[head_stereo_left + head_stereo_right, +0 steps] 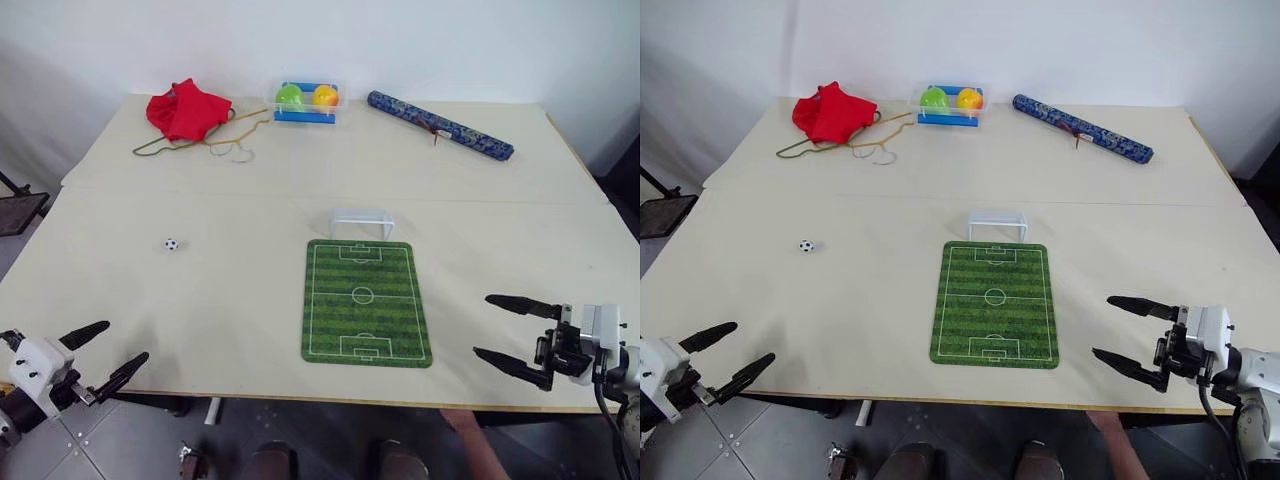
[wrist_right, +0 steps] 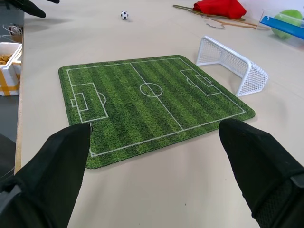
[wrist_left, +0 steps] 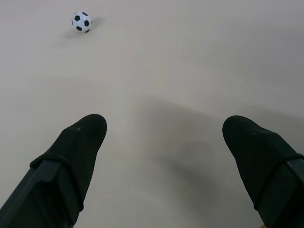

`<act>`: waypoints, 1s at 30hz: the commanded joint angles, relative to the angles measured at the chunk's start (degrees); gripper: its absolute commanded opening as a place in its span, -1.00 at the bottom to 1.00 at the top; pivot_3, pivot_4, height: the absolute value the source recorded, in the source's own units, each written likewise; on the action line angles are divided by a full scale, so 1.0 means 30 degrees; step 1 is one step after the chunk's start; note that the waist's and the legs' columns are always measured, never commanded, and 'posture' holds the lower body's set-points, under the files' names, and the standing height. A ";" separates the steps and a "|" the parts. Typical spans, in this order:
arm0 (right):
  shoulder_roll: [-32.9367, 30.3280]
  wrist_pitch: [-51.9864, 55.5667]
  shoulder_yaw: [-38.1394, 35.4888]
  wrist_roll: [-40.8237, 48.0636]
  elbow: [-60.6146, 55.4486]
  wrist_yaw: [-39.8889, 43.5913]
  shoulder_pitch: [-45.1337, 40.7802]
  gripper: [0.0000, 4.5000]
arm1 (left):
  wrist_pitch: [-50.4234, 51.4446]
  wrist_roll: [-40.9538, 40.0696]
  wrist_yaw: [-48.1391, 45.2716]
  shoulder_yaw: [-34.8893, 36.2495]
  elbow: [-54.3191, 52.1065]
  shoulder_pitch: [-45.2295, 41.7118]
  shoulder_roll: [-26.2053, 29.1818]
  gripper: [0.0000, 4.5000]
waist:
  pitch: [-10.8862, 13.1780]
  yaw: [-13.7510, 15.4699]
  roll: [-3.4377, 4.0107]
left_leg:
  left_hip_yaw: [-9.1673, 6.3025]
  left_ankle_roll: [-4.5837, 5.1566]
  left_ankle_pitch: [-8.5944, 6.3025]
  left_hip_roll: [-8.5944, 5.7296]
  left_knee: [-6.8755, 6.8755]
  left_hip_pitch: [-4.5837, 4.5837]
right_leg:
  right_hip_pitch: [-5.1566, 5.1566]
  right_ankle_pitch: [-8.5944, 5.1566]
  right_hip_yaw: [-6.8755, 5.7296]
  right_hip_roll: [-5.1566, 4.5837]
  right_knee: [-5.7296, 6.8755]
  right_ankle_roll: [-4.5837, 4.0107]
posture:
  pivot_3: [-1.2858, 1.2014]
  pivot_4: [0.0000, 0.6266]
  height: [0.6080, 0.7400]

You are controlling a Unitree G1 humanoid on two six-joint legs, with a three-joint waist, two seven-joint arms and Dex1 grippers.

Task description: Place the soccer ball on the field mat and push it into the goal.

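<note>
So far nothing is held: the left gripper [image 1: 103, 352] stands with its jaws spread wide and empty at the near left edge of the table [image 1: 250, 300], and the right gripper [image 1: 508, 332] is likewise wide apart and empty at the near right edge. The soccer ball [image 1: 171, 244] lies bare on the tabletop well ahead of the left jaws and slightly off their line, well apart from the field mat [image 1: 365, 300], which sits ahead of and beside the right jaws. The goal [image 1: 362, 222] stands just beyond the mat's far short edge, its mouth facing the pitch. The main risk, as I judge it, is the ball itself: it is tiny and round on a smooth hard top, so one fingertip arriving before the other could flick it away, perhaps off the table. Closing too high would squeeze it out. Later, an off-centre push could send it past a post. The surface is a pale, plain tabletop with a seam across it; at its far side lie a red cloth [image 1: 187, 109], a clear box [image 1: 306, 102] with a green and an orange ball, and a blue patterned roll [image 1: 439, 126], against a white wall.
</note>
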 commanded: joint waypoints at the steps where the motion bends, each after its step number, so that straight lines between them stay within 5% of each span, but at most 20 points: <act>1: 0.0066 0.0194 0.0064 0.0283 -0.0695 0.0244 0.0107 1.00 | 0.0260 -0.0611 -0.0100 0.0469 -0.0915 0.0380 0.0064 0.99 | 0.0002 -0.0001 -0.0003 | 0.0002 -0.0001 -0.0001 0.0001 0.0000 0.0000 | -0.0001 0.0000 0.0002 0.0001 -0.0001 -0.0001 | 0.03 -0.52 1.00; 10: 0.2915 0.3819 0.1783 0.3038 -0.6643 -0.3459 -0.0939 1.00 | 0.2612 -0.3866 0.1895 0.2539 0.0255 -0.0452 -0.2149 0.99 | 0.0007 -0.0082 0.0005 | 0.0049 -0.0020 -0.0016 0.0044 -0.0002 0.0012 | -0.0047 0.0002 0.0066 0.0037 0.0023 -0.0016 | 0.03 -0.52 1.00; 18: 0.3956 0.3713 0.1890 0.3015 -0.7808 -0.4258 -0.1136 1.00 | 0.3843 -0.4261 0.3511 0.1538 -0.0997 -0.1848 -0.3804 0.99 | 0.0012 0.0185 -0.0070 | 0.0065 0.0005 -0.0051 0.0028 0.0035 0.0008 | -0.0046 0.0005 0.0090 0.0036 0.0026 -0.0018 | 0.03 -0.52 1.00; 26: 0.3486 0.3379 0.1450 0.2404 -0.6612 -0.4031 -0.0989 1.00 | 0.5289 -0.2676 0.6230 -0.0261 -0.0260 -0.6977 -0.2740 0.99 | 0.0007 0.0056 -0.0076 | 0.0089 -0.0006 -0.0042 0.0032 0.0045 0.0026 | -0.0052 0.0007 0.0107 0.0047 0.0058 -0.0022 | 0.03 -0.52 1.00; 30: 0.3305 0.3040 0.1196 0.2029 -0.6026 -0.3634 -0.0434 1.00 | 0.5535 -0.0447 0.7241 -0.2386 0.3181 -1.1254 -0.1934 0.99 | 0.0010 0.0030 -0.0077 | 0.0165 -0.0001 -0.0045 0.0023 0.0012 0.0042 | -0.0095 0.0007 0.0153 0.0054 0.0057 -0.0021 | 0.03 -0.52 1.00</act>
